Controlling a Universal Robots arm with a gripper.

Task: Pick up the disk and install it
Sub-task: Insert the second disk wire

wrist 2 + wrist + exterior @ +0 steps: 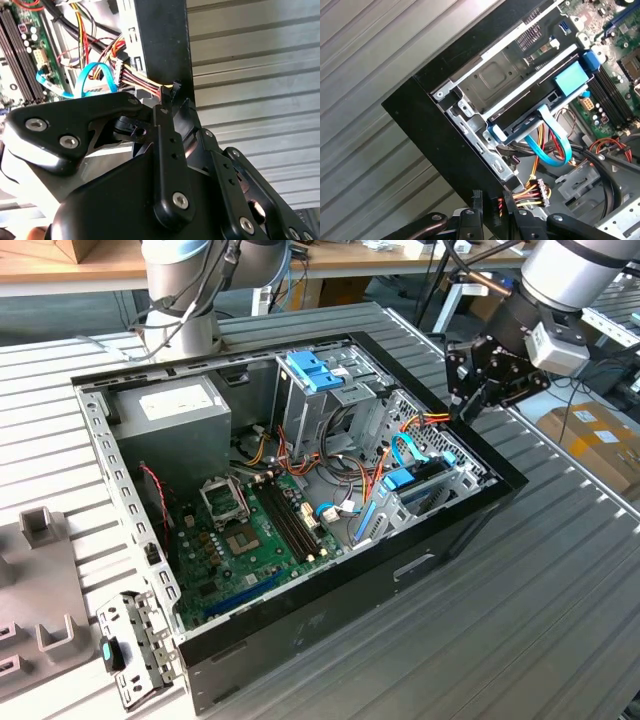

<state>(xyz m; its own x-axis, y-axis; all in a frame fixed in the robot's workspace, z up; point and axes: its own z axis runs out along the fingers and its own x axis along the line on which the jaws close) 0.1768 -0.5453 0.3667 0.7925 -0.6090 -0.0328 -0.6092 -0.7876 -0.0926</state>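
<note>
Disk (535,107) already seated in drive cage; gripper (470,405) above case wall (445,150), fingers (476,210) nearly closed, gripping the coloured wires. Retreat stage, probably.

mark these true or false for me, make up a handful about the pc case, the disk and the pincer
1. The disk with its blue rails lies inside the computer case. True.
2. The pincer carries the disk above the table. False: the disk is in the case's drive cage, and the pincer is at the case's rim by the coloured wire bundle.
3. A thin blue cable loops close to the disk. True.
4. The case is closed up. False: its side is open and the green motherboard shows.
5. The case rests on a wooden floor. False: it lies on a slatted metal table.
</note>
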